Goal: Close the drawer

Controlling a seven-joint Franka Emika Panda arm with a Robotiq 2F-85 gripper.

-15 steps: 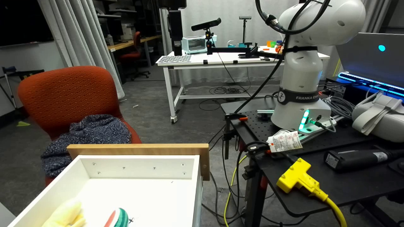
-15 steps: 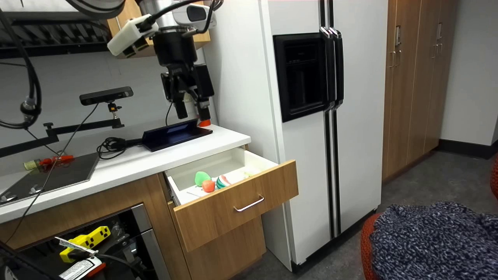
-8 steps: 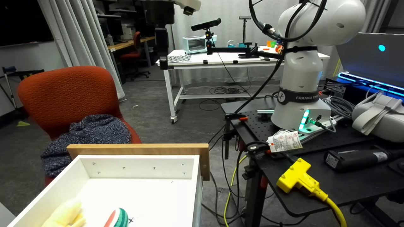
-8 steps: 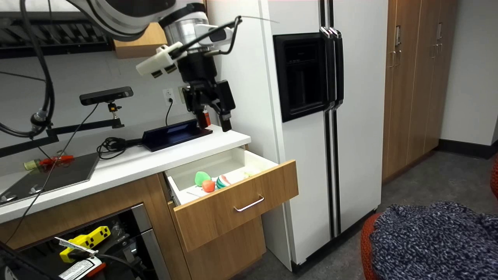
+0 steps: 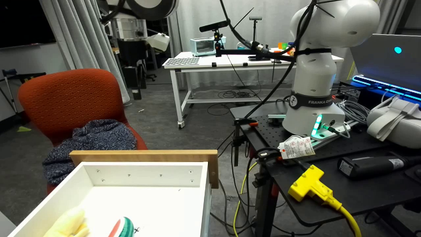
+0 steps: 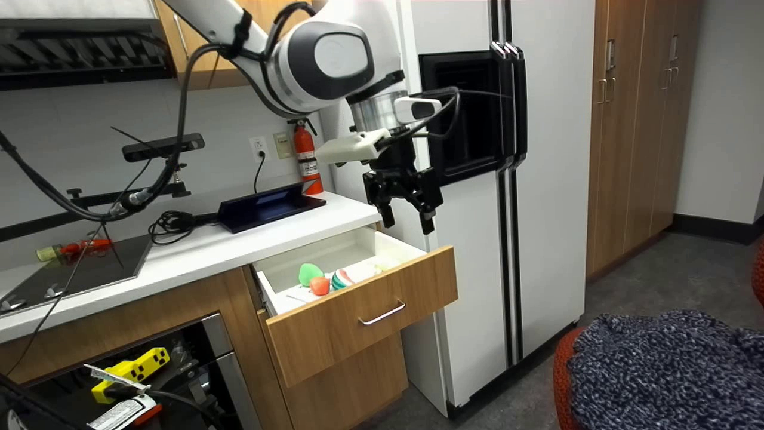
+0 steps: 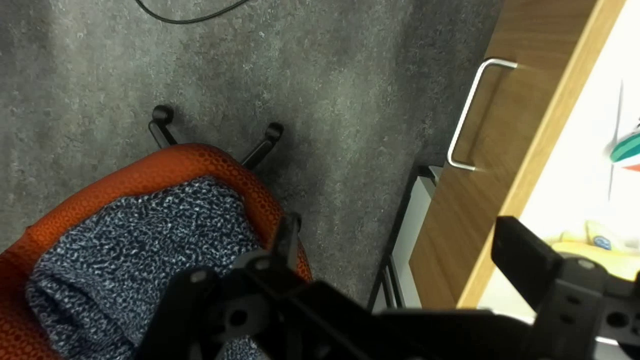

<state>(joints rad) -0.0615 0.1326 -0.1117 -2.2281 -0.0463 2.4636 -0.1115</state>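
The white counter [image 6: 239,246] carries a dark tray [image 6: 268,207] and coiled cable [image 6: 174,221].

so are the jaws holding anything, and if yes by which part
Nothing is held: the jaws stand open, clear of both the drawer and its handle.

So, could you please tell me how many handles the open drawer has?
1: a thin metal handle on the outer front of the drawer. That whole front shows in an exterior view, so none there seems hidden.

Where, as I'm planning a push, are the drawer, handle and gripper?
Drawer [image 6: 359,301]: in an exterior view, wooden front.
Handle [image 7: 465,110]: in the wrist view, bar's middle.
Gripper [image 6: 407,220]: in an exterior view, between its fingertips.
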